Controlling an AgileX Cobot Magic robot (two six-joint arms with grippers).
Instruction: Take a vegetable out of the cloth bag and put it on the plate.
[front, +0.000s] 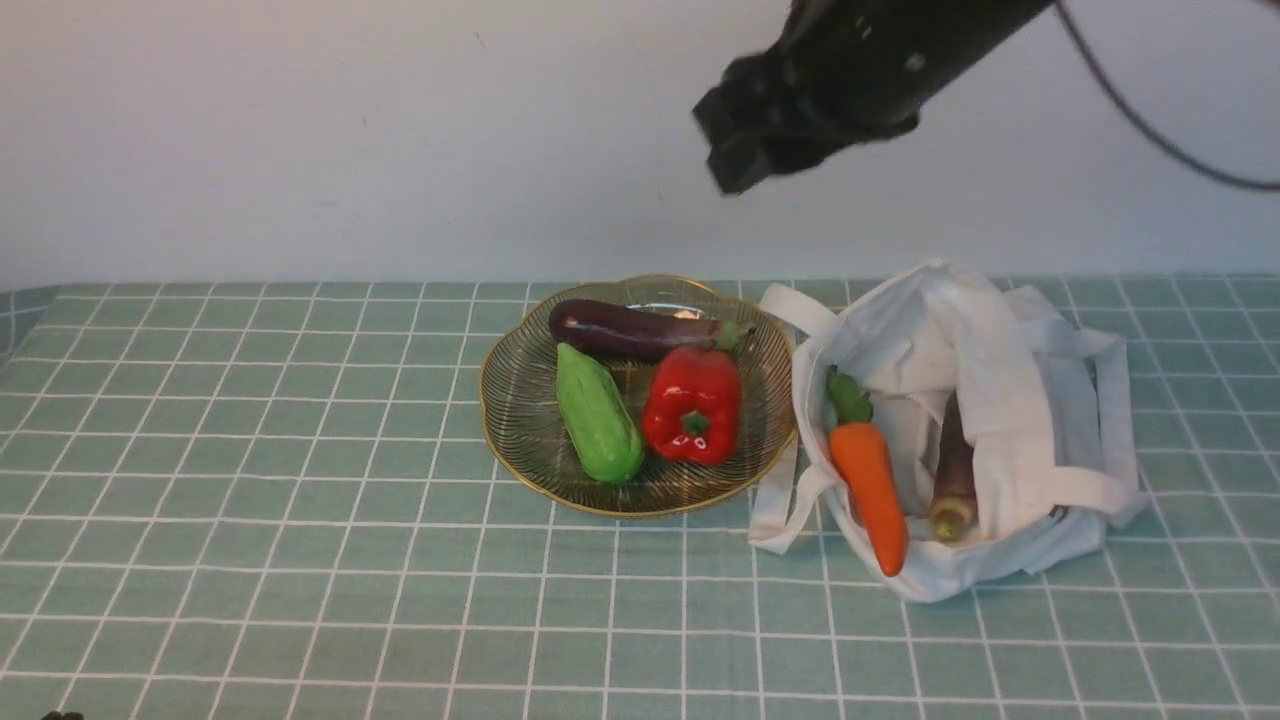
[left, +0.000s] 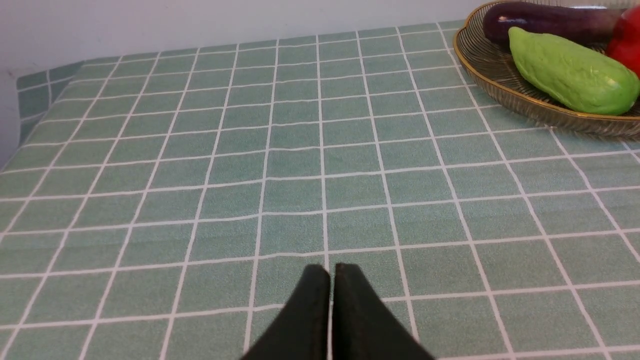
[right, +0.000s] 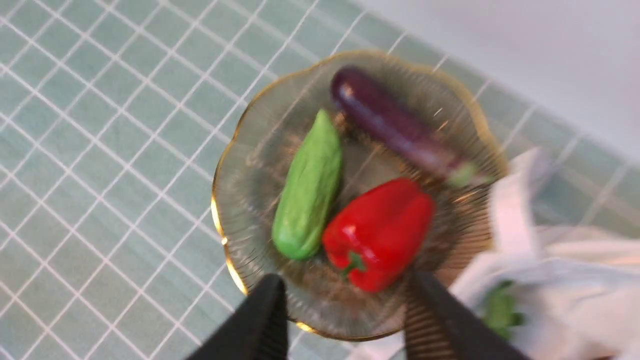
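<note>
The light-green bumpy vegetable (front: 598, 414) lies in the gold-rimmed glass plate (front: 510, 420), beside a red pepper (front: 693, 404) and a dark eggplant (front: 635, 330). It also shows in the left wrist view (left: 572, 71) and the right wrist view (right: 309, 188). The white cloth bag (front: 1000, 400) sits right of the plate, open, with an orange carrot (front: 868, 478) and a dark slender eggplant (front: 953, 472) inside. My right gripper (right: 345, 300) is open and empty, high above the plate (right: 235, 165). My left gripper (left: 330, 272) is shut and empty, low over the tablecloth, left of the plate (left: 500, 85).
A green checked tablecloth (front: 250, 500) covers the table. A white wall (front: 350, 130) stands behind it. The right arm's dark body (front: 830, 80) hangs at the top of the front view, blurred. The bag's strap handles (front: 785, 500) trail onto the cloth beside the plate.
</note>
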